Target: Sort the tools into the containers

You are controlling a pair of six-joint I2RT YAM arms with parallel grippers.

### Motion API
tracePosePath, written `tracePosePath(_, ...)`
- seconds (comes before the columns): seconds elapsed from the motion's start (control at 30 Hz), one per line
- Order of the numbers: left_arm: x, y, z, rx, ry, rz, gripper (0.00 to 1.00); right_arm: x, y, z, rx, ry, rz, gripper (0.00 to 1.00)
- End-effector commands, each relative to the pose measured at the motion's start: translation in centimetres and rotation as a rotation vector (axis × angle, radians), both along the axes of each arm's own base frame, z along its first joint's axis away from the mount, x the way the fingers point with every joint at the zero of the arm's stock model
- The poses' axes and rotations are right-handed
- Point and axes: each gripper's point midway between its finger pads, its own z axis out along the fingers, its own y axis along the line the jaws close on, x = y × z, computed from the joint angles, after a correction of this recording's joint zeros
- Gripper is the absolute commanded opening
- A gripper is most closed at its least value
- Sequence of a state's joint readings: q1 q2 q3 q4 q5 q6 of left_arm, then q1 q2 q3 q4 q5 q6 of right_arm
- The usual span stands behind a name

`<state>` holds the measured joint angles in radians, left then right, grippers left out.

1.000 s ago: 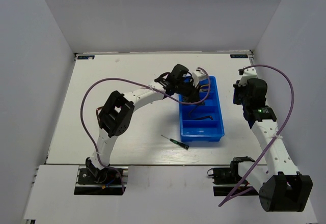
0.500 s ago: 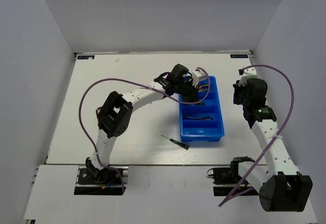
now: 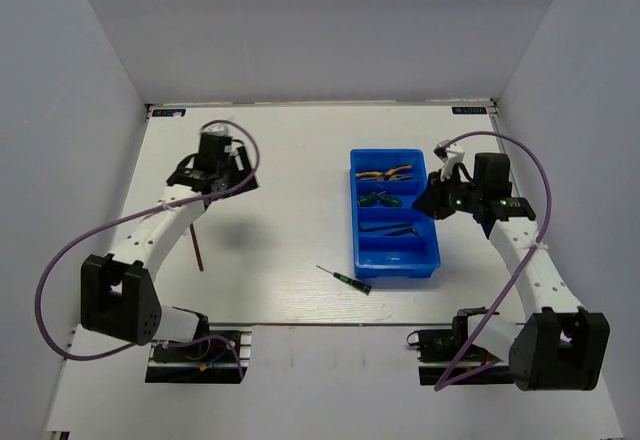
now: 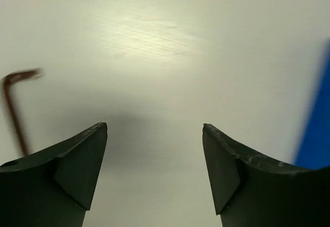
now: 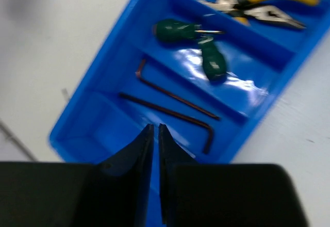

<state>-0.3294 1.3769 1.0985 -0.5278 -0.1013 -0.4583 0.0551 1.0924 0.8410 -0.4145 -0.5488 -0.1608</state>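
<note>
Blue tray [image 3: 395, 271]: pliers [image 3: 385, 173], green screwdrivers [image 3: 377, 198], two hex keys [image 3: 392, 229] in. We owe loose hex key [image 3: 198, 245] mid-left, thin screwdriver [image 3: 344, 276] lower centre. Left pincer [image 4: 154, 129] open, right pincer [image 5: 155, 129] near-closed, both empty.

Overhead, close wrists — common blue tray [image 3: 398, 256]

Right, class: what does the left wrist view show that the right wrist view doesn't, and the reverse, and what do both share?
Only the left wrist view: the left gripper, jaws wide open and empty, and a lone hex key lying on the white table.
Only the right wrist view: the right gripper, jaws almost together, and what lies inside the blue tray: yellow pliers, green screwdrivers and two hex keys, each sort in its own compartment.
Both: part of the blue tray and the white table.
</note>
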Motion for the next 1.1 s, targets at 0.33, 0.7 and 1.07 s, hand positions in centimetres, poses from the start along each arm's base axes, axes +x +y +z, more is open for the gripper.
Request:
tracePosePath(0.33,-5.5,17.4,-9.1,0.253,0.329,0.481,0.75,-1.7,3.2,2.3,0.126,0.042,0.168,0.21)
tracePosePath(0.7,-4.3,17.9,-14.4,0.171,0.48,0.406,0.5,-1.6,2.9,2.4,0.118,0.023,0.149,0.21)
tracePosePath(1.07,-4.9,16.1,-17.1,0.102,0.549,0.321,0.13,-1.5,2.8,2.7,0.116,0.005,0.142,0.21)
